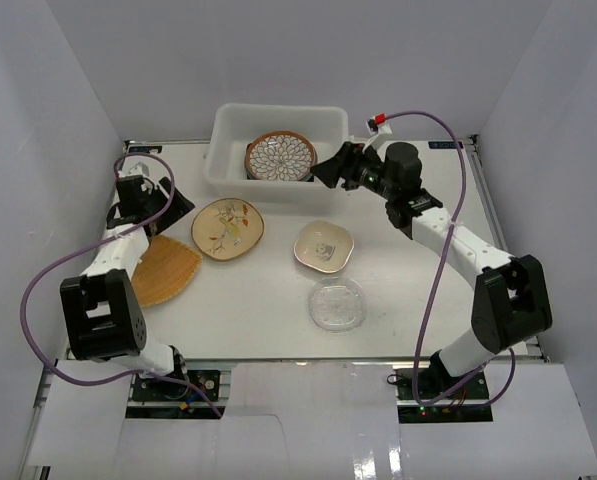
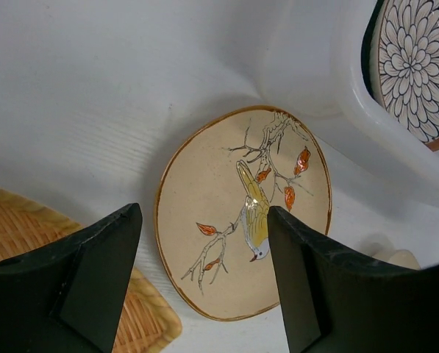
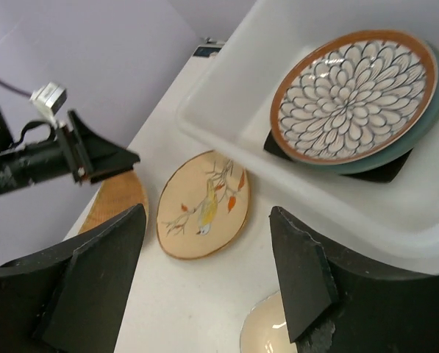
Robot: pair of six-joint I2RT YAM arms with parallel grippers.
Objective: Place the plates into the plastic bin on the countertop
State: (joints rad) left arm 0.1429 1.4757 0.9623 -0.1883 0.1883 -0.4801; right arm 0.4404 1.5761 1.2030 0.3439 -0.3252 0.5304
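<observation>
OK, top view, left to right. Left end effector (image 1: 178, 210) sat at the left-centre of the desk (image 1: 268, 320), jaws wide, holding nothing. Its wrist cam looked down between the jaws at the cream floral plate (image 1: 228, 228). Tan fan-shaped plate (image 1: 164, 270) lay flat on the desk at lower left, just beside the floral plate. Plastic bin (image 1: 223, 150) stood at upper centre. Inside it, the brown-rimmed petal-patterned plate (image 1: 280, 157) rested on a blue-green round plate (image 3: 429, 103), with a black-edged dish (image 3: 278, 143) under both. Cream squarish bowl (image 1: 324, 246) and clear glass plate (image 1: 337, 303) were on the desk right of centre, the glass one lower in frame and apart from the bowl. Right end effector (image 1: 325, 170) hung by the bin's right end, jaws wide, empty.
</observation>
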